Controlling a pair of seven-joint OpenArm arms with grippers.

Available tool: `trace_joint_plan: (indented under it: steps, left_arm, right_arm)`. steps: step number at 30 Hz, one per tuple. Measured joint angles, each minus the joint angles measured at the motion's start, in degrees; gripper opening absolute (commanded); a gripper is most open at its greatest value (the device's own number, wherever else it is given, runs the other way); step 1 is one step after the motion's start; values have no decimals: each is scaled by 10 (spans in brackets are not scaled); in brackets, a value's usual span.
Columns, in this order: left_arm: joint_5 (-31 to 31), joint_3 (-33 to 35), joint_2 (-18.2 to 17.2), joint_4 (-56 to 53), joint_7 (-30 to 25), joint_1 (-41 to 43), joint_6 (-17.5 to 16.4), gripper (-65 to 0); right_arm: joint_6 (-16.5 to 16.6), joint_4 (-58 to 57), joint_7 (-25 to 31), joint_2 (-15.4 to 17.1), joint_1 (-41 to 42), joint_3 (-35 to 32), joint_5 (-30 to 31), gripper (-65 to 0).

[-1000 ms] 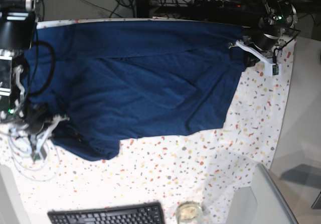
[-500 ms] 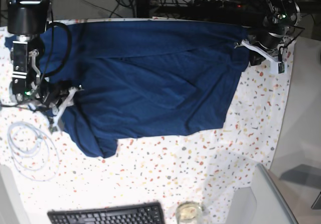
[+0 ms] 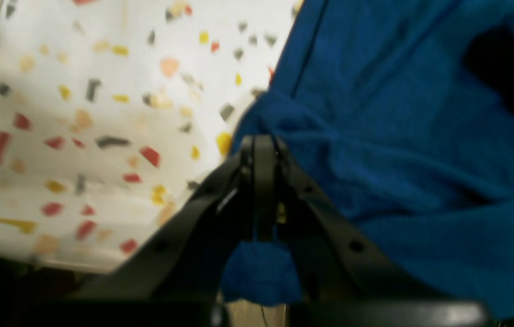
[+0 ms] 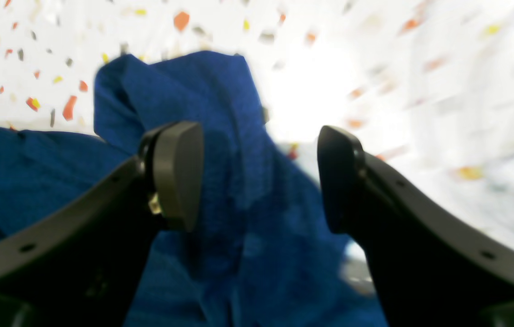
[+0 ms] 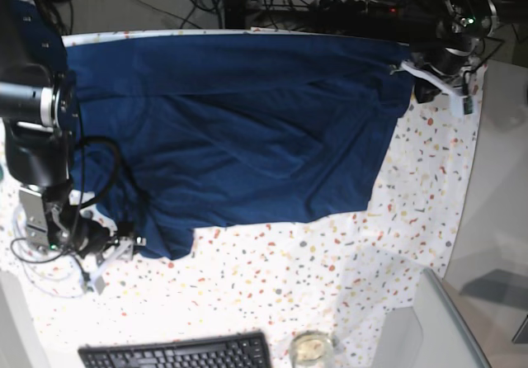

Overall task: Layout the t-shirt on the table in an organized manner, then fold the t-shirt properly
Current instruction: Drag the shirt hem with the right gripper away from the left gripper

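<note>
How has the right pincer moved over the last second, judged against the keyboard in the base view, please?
Yes. The right pincer swung up the picture, away from the keyboard, then came back down towards it. It now stands open beside the t-shirt corner.

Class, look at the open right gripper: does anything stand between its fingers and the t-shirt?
Nothing visible does. The right gripper hangs open directly over the t-shirt, bare fabric between its fingers.
</note>
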Motion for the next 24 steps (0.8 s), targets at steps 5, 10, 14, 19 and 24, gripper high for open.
trace_joint_plan:
  steps: [5,10,14,19,24]
  left_arm:
    - [6,-29,-1,-2,3,4,-3,-650]
    - [3,-52,1,-2,1,1,-21,-650]
    - [7,-57,-1,-3,2,4,-17,-650]
    - [3,-56,-1,-21,1,-1,-19,-650]
    - [5,-53,-1,-24,3,-1,-19,-650]
  right_arm:
    - [-1,-112,63,0,26,0,-3,-305]
    - [-1,-56,69,-1,5,3,0,-650]
    - [0,84,60,-2,-49,4,-2,-627]
    - [2,276,-19,-1,-118,4,-3,-645]
    - [4,409,-50,-2,-143,4,-2,-647]
